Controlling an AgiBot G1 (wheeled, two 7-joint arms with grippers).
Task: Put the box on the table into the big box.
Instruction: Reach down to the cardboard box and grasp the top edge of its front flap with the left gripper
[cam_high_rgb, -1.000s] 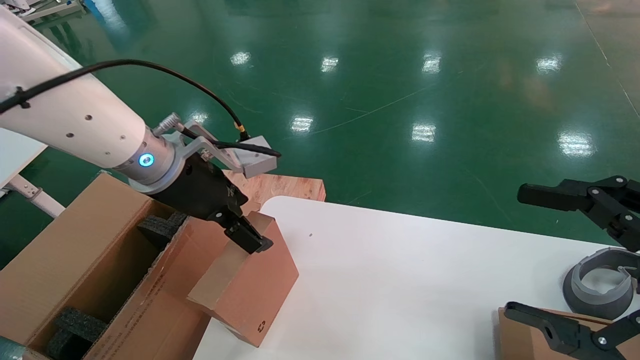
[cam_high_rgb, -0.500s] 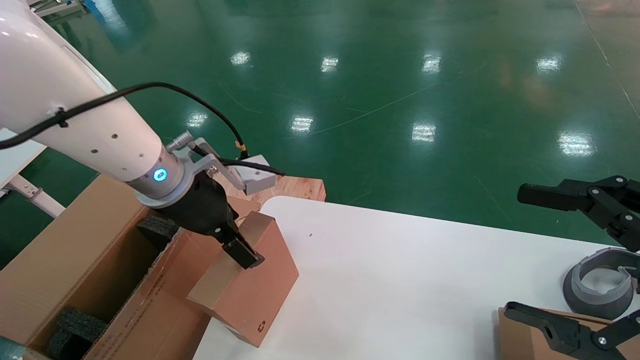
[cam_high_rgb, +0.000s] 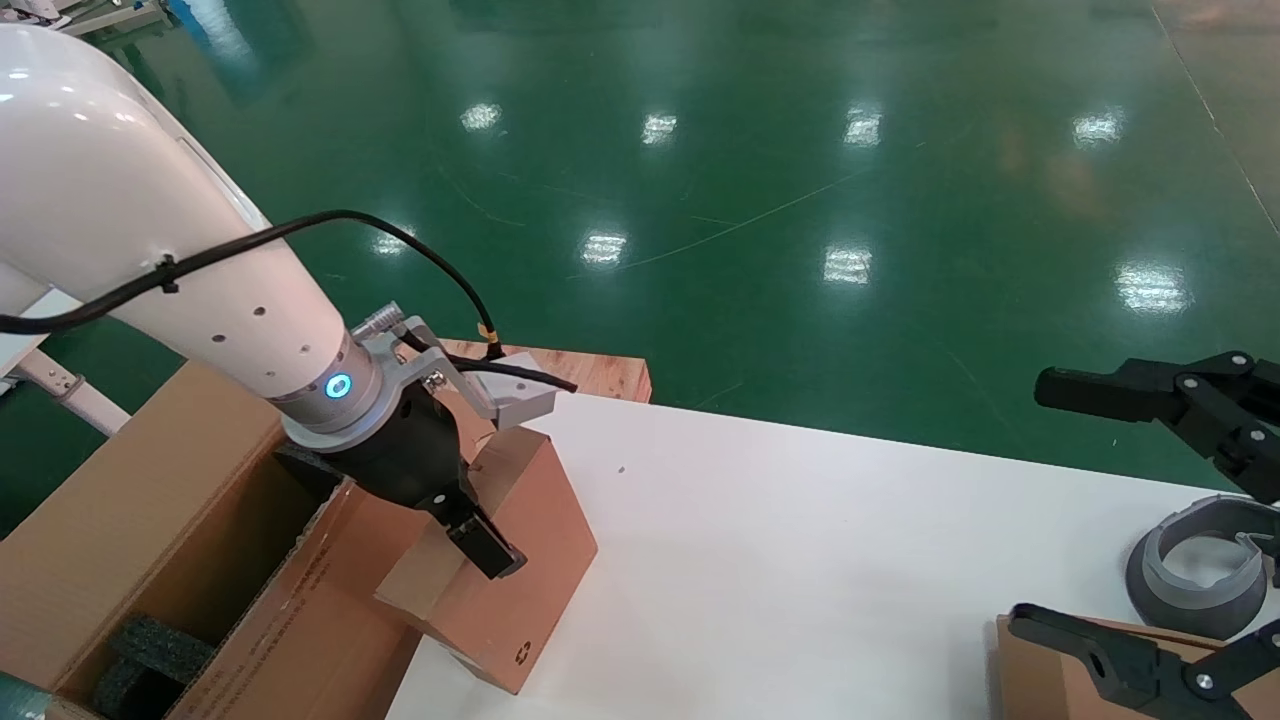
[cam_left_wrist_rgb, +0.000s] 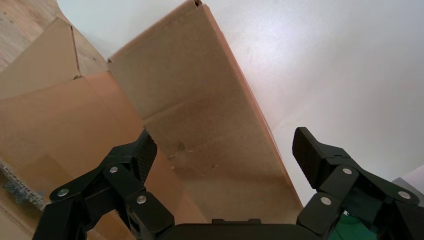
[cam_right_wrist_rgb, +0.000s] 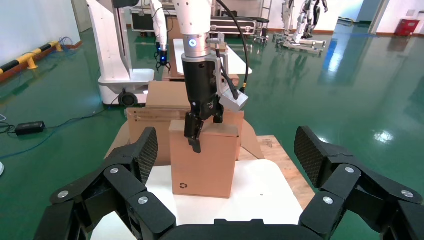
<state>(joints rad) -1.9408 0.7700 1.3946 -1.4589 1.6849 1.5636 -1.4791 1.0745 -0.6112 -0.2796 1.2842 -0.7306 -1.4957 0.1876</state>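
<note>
Lower than a second ago, the left gripper (cam_high_rgb: 478, 540) now straddles the top edge of the box (cam_high_rgb: 510, 570), its fingers spread wide on either side and not closed on the cardboard. That box stands on edge at the left rim of the table (cam_high_rgb: 800, 560), recycling mark low on its face, leaning against a flap of the big box (cam_high_rgb: 150, 540). Well apart on the right, the right gripper (cam_high_rgb: 1130, 520) hangs parked with fingers wide apart, holding nothing.

The box (cam_high_rgb: 500, 590) stands on the table (cam_high_rgb: 800, 560), right of the big box (cam_high_rgb: 150, 540).
</note>
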